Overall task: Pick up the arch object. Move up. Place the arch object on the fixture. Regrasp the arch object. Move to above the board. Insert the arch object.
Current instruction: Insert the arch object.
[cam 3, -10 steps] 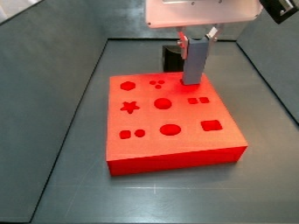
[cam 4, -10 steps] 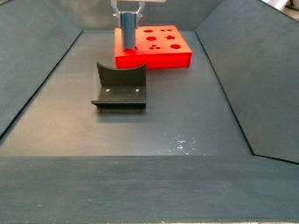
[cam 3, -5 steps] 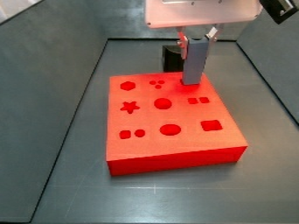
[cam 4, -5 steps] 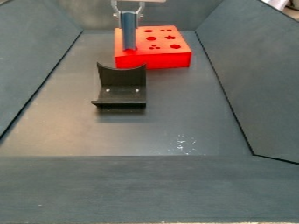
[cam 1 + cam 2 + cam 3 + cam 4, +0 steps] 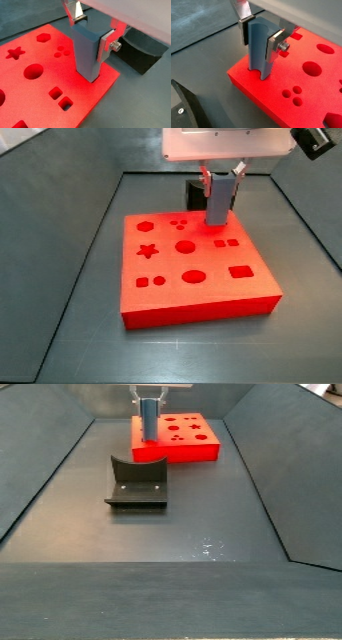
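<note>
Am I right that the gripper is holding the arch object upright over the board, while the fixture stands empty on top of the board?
Not quite: the fixture stands empty on the floor beside the board, as a side view shows. The gripper does hold the arch object upright over the board.

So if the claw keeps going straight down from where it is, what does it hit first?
The claw holds the arch object upright; its lower end would probably meet the board near its corner first.
</note>
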Controlling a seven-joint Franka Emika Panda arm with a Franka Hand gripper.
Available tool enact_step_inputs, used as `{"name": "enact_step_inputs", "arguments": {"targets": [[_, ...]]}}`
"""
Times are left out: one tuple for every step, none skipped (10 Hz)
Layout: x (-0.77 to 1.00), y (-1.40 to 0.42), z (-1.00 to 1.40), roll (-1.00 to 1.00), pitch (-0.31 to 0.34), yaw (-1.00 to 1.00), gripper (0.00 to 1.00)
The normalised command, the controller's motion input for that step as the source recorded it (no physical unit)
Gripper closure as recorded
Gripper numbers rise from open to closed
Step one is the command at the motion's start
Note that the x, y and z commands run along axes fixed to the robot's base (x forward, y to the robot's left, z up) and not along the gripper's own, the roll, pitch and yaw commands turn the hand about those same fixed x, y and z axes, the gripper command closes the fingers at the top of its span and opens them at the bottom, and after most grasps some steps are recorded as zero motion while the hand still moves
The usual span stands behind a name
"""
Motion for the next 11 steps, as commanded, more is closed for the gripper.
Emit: {"name": "enact_step_inputs", "arguments": {"targets": [[0.00, 0.03, -0.01, 0.00, 0.000, 0.00, 1.00], [0.00, 0.07, -0.04, 0.00, 0.000, 0.00, 1.00], [0.00, 0.03, -0.05, 0.00, 0.000, 0.00, 1.00], [0.00, 0.00, -0.11, 0.00, 0.000, 0.00, 1.00], [0.00, 0.05, -0.22, 0.00, 0.000, 0.05, 1.00], [0.00, 0.08, -0.19, 0.00, 0.000, 0.03, 1.00], [0.07, 0.10, -0.15, 0.00, 0.000, 0.01, 1.00], [0.06, 0.06, -0.01, 0.00, 0.010, 0.00, 1.00], [0.00, 0.00, -0.03, 0.00, 0.000, 0.00, 1.00], [0.00, 0.02, -0.18, 0.00, -0.047, 0.00, 1.00], [0.01, 0.19, -0.07, -0.03, -0.051, 0.00, 1.00]]}}
